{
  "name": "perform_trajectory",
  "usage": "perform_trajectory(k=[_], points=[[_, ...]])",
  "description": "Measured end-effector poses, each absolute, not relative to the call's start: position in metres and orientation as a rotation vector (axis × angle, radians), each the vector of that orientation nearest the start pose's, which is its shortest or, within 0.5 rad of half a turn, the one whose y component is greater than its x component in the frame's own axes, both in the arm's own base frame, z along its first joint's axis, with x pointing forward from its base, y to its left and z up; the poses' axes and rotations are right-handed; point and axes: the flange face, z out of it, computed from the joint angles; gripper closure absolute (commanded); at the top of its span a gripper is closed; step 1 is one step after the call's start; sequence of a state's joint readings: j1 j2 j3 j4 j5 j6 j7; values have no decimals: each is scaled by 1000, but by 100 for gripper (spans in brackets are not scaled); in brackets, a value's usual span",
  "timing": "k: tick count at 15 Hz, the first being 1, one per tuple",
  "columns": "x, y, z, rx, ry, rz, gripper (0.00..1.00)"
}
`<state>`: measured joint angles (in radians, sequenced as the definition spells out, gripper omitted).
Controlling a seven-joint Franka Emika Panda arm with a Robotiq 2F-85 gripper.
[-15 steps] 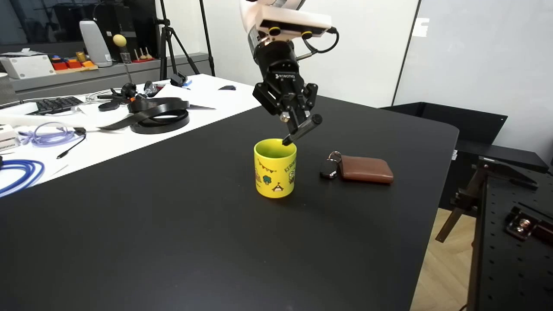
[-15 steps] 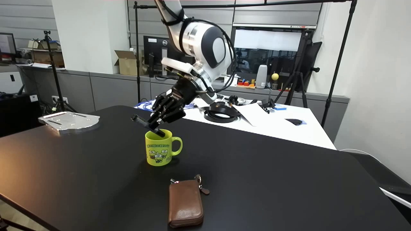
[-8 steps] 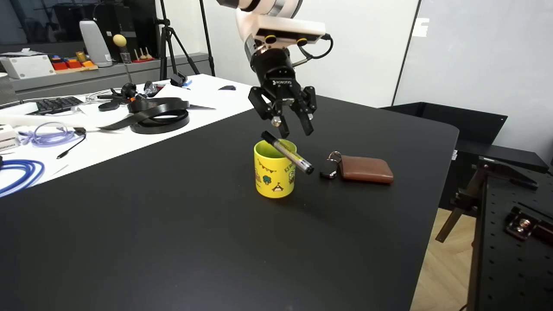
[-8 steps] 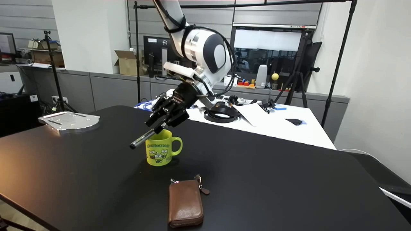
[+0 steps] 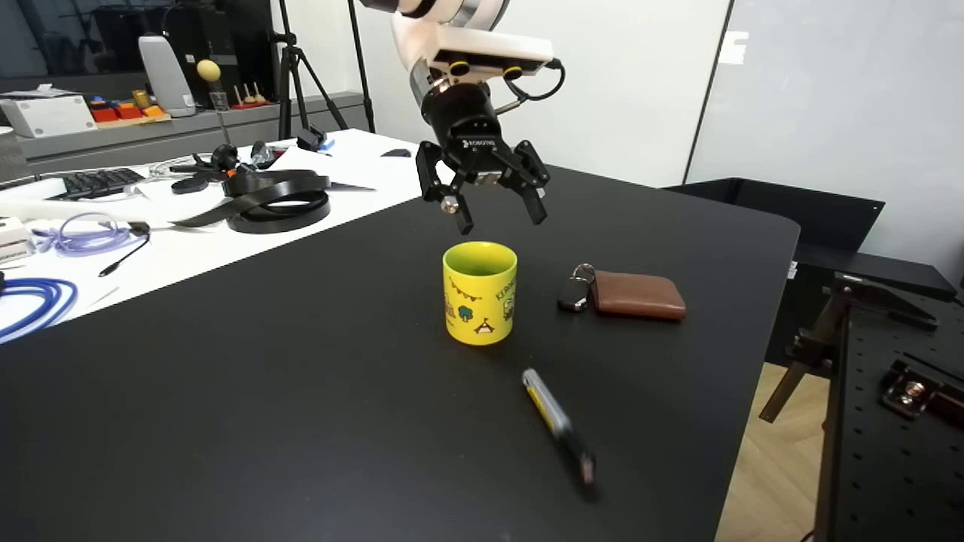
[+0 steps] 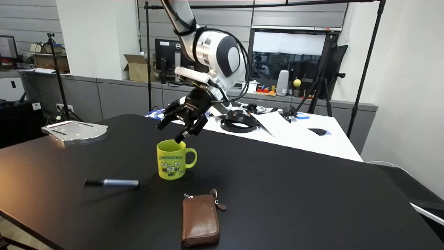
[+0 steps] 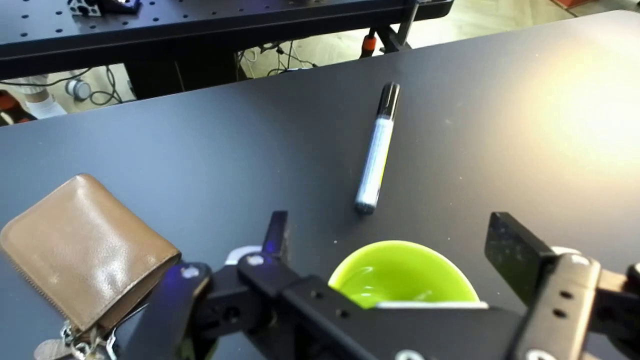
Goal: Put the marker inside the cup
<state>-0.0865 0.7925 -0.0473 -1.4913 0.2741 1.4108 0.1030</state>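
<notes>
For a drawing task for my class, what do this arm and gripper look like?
The arm is mostly white, with silvery bands, a dark joint cap with a pale centre, and black cables. The gripper is mostly black, with jointed links, two flat fingers and white ROBOTIQ lettering.

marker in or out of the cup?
Out. The whole marker shows apart from the cup in both exterior views and the wrist view.

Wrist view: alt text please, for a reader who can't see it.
A black-capped marker is outside the yellow-green cup, above it in the picture. The open gripper at the bottom partly hides the cup; a brown wallet is at left.
</notes>
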Motion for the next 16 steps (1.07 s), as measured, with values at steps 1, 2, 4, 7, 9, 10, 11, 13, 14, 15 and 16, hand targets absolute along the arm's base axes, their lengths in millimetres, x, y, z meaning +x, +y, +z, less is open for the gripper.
perform_trajectory(k=[1,2,4,7,9,10,11,13,14,15,16], points=[[606,-44,177,-2646,395,1196,0],[609,-41,180,-2699,366,1166,0],[614,-32,187,-2817,298,1084,0],[614,-11,193,-2979,208,891,0],[608,4,193,-3044,158,738,0],[602,12,192,-3060,138,672,0],[594,20,190,-3067,121,620,0],[572,35,183,-3066,90,560,0],[559,42,177,-3064,76,545,0],[545,48,172,-3060,66,530,0],[533,54,168,-3058,58,507,0]])
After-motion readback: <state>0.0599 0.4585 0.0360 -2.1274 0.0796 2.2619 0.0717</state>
